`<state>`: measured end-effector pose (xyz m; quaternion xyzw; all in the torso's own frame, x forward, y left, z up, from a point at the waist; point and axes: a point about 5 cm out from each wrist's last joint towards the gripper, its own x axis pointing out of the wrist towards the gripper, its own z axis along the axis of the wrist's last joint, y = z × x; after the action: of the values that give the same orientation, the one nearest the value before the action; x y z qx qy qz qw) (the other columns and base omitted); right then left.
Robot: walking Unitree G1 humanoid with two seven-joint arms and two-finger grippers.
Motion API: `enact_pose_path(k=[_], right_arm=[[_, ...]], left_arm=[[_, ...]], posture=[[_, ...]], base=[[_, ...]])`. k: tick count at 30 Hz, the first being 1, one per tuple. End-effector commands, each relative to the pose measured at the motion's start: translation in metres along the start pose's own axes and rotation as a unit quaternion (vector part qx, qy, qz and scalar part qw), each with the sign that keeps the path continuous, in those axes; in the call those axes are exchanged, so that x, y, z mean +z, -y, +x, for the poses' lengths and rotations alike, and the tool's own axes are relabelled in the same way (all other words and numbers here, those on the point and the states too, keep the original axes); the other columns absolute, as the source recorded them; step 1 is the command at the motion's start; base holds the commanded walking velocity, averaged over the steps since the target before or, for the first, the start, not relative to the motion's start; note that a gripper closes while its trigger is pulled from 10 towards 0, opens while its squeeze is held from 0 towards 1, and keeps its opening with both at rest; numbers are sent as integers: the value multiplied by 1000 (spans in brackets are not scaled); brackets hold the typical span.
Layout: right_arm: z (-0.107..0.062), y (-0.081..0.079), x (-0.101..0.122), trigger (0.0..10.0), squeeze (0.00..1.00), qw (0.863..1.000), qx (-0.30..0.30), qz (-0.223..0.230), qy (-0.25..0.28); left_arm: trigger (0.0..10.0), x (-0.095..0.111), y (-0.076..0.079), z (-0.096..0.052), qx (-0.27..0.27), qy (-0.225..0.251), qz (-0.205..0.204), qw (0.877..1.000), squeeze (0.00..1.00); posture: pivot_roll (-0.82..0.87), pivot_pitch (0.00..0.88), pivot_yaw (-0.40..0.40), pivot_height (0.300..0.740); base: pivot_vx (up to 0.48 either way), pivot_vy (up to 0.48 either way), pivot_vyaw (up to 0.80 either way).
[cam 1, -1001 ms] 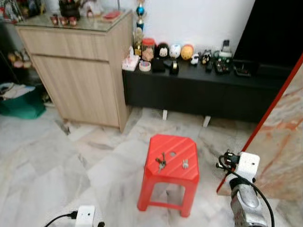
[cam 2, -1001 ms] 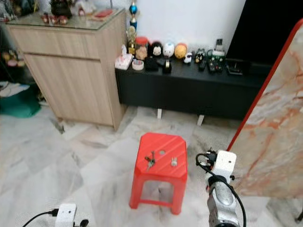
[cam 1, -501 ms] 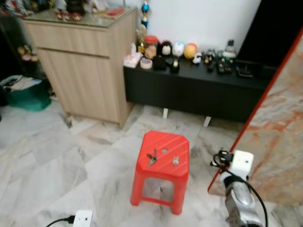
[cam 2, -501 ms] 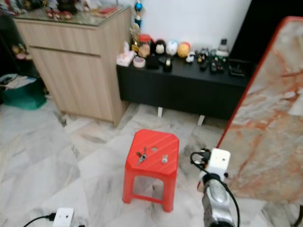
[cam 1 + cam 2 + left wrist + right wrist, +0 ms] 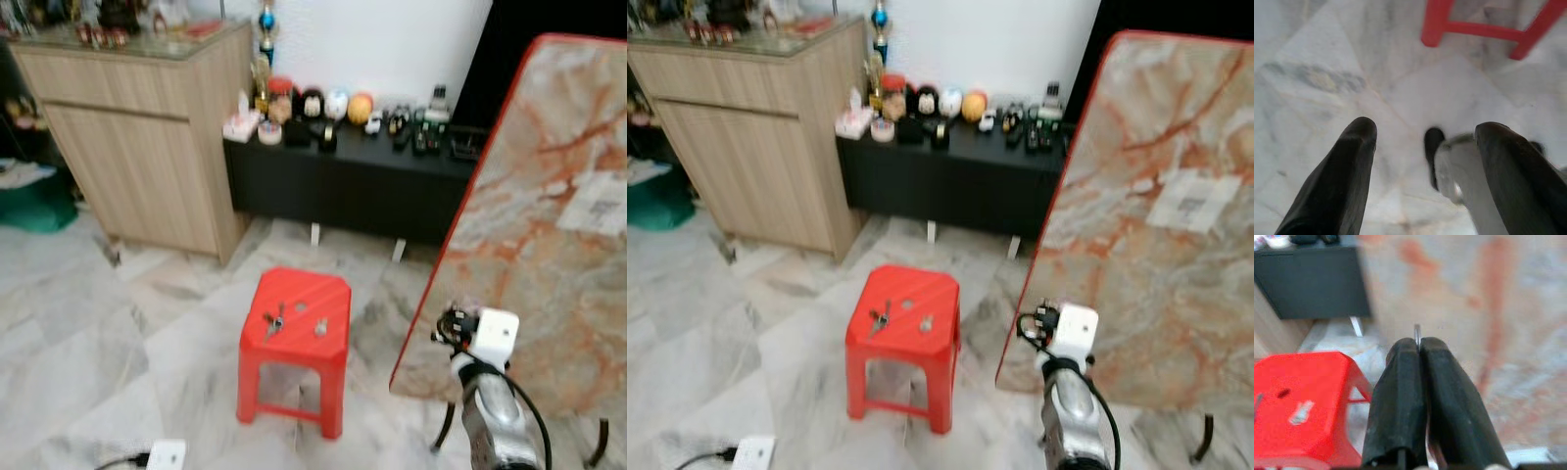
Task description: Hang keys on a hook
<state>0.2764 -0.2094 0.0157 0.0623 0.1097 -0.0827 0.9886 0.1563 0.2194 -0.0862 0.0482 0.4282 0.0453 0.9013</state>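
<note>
The keys (image 5: 273,322) lay on the top of a red stool (image 5: 292,345), left of centre, with a smaller metal piece (image 5: 320,328) just to their right. Right gripper (image 5: 1419,348) had its fingers pressed together, a thin metal sliver at their tips; it hung to the right of the stool, near an upended marble tabletop (image 5: 549,225). Left gripper (image 5: 1422,134) was spread apart, empty, over the marble floor (image 5: 88,333). Far side: black low cabinet (image 5: 362,186), wooden cupboard (image 5: 137,137). Open floor lay left of the stool.
</note>
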Motion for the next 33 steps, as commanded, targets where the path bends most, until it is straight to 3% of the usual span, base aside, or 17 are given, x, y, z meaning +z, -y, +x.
enact_pose_path(k=[1, 8, 28, 33], right_arm=[[5, -4, 9, 10000, 0, 1000, 4, 5, 15], [5, -4, 9, 10000, 0, 1000, 4, 5, 16], [8, 7, 18, 10000, 0, 998, -52, -3, 34], [8, 5, 17, 10000, 0, 998, -52, -4, 33]], left_arm=[[10000, -8, -2, -2, 0, -17, 0, 1000, 0], [10000, -11, -2, -3, 0, -22, 0, 1000, 0], [10000, -14, -2, -3, 0, -36, 1, 999, 0], [10000, -15, -2, -3, 0, -38, 4, 999, 0]], posture=[[37, 0, -59, 735], [36, 0, -61, 735], [36, 0, -62, 735], [31, 0, -59, 735]], base=[[0, -285, 0], [0, -284, 0], [0, 0, 0], [0, -402, 0]])
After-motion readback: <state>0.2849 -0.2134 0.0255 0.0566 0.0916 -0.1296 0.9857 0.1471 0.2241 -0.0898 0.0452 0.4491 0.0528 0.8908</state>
